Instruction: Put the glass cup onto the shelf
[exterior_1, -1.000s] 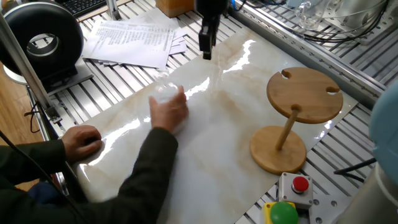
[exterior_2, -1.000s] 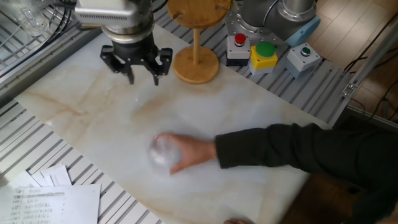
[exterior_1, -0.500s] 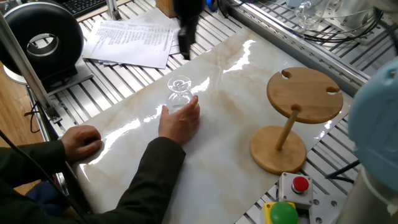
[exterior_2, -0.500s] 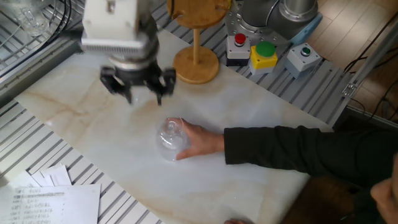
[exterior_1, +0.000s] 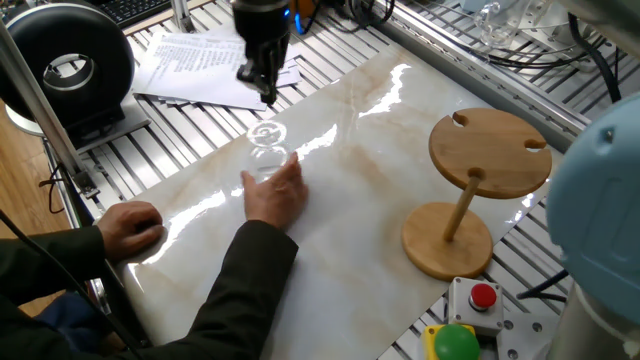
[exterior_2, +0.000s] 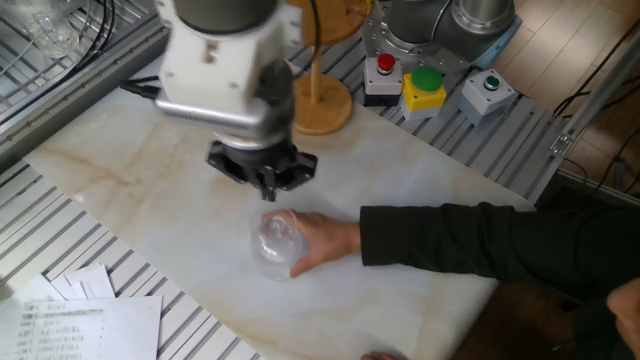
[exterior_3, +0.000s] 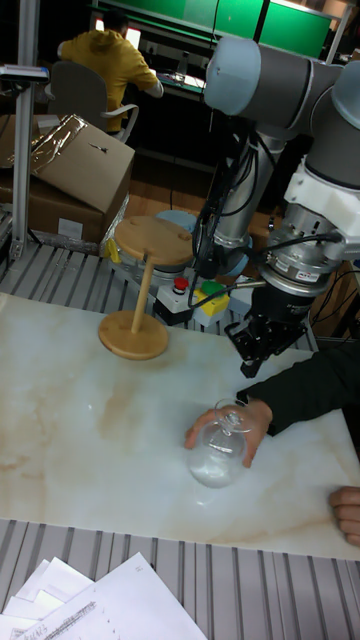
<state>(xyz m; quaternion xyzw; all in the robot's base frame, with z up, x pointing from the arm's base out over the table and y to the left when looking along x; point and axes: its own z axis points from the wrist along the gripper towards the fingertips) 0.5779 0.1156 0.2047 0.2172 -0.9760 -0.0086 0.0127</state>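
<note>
Tall fixed view: the glass cup sits on the marble desk at lower centre, a person's hand cupped around it. Just above, the tool hovers, fingers closed. The shelf waits upper left; any grasp should wait until the hand clears.

Lighting was bright and even in both fixed views, from overhead. The marble desk carried white streaks of glare near its far edge and left side. Shadows were soft and faint. The gripper was motion-blurred in the other fixed view. The glass cup read as a pale, low-contrast smear. The tall fixed view was dimmer, with a dark background and green partition panels.
</note>
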